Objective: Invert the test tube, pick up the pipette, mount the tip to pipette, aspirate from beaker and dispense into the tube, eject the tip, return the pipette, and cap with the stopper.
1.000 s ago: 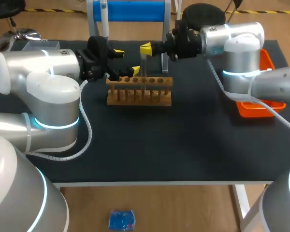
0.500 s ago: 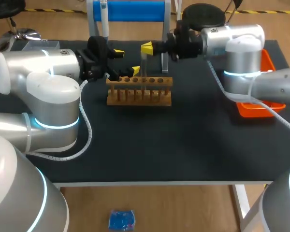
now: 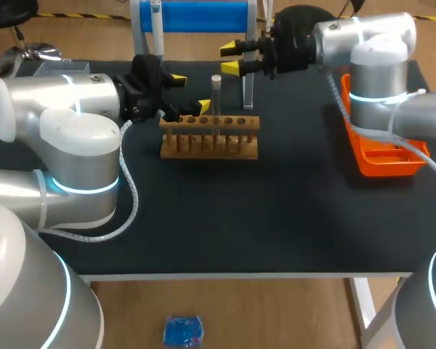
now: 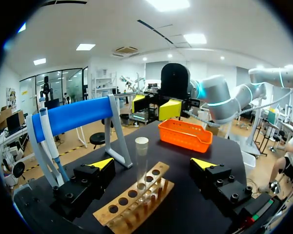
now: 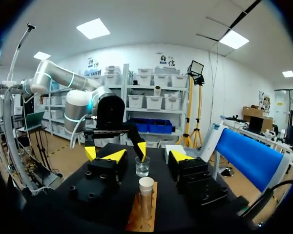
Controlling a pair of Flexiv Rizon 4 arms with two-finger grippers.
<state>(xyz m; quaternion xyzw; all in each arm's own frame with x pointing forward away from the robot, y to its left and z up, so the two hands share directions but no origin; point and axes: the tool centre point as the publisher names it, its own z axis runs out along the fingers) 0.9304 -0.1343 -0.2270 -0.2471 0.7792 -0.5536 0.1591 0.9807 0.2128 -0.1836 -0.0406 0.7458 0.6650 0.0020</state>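
Observation:
A clear test tube with a white stopper on top stands upright in the wooden rack. My right gripper hangs open above and behind the tube, touching nothing. In the right wrist view the tube stands just ahead of the right gripper, with the glass beaker beyond. My left gripper is open at the rack's left end. In its own view the tube stands between the spread fingers of the left gripper, apart from both. The pipette hangs on the blue stand.
An orange tray lies at the table's right side under my right arm. A clear box sits at the far left corner. The blue stand's legs rise just behind the rack. The table's front half holds nothing.
My right gripper, shut at the tube's top before, has opened and drawn up and back to the right. The stoppered tube stays in the rack. The left arm has not moved.

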